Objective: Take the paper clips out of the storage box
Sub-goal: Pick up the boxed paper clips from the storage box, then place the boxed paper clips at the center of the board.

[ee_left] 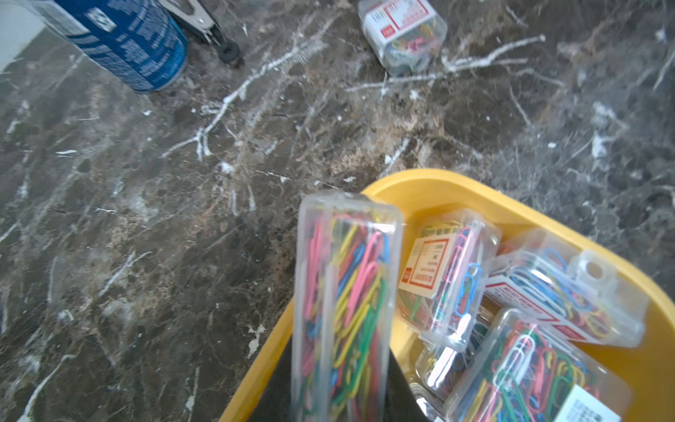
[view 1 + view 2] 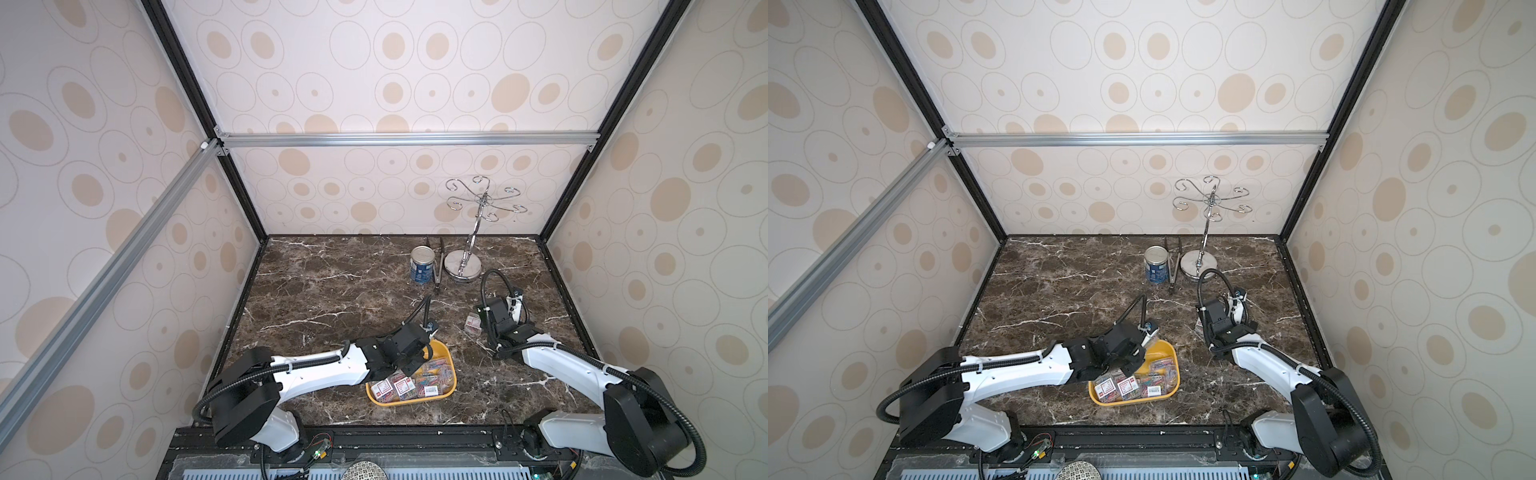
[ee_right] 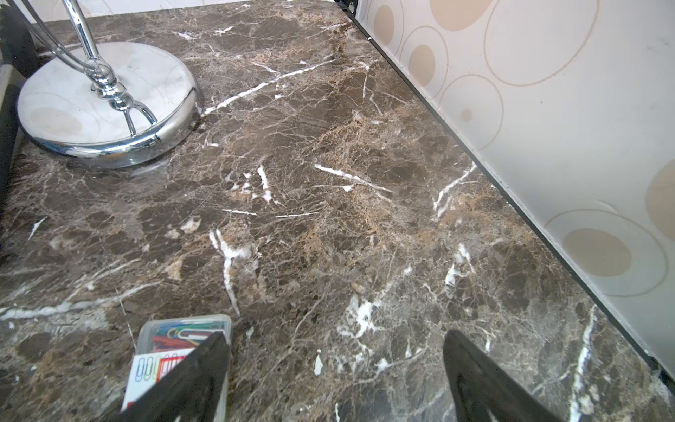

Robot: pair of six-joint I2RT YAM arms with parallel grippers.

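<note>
Marble surface point(image 2: 332, 291) holds the box point(image 2: 439, 353) of clip cases point(image 2: 405, 386), where the left gripper point(image 2: 409, 365) clamps one case point(image 1: 347, 292) that may slip or drag neighbours when lifted, while the right gripper point(image 3: 336, 339), jaws apart, hovers beyond the box.

R hand point(image 3: 335, 338) spread; clip case point(image 3: 171, 338) just beside

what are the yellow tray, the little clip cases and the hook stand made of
yellow tray: looks like moulded plastic, opaque, smooth, rounded rim.
clip cases: clear hard plastic, since the clips show through.
hook stand: likely chromed metal; its mirror-bright base reflects the wall pattern.
</note>
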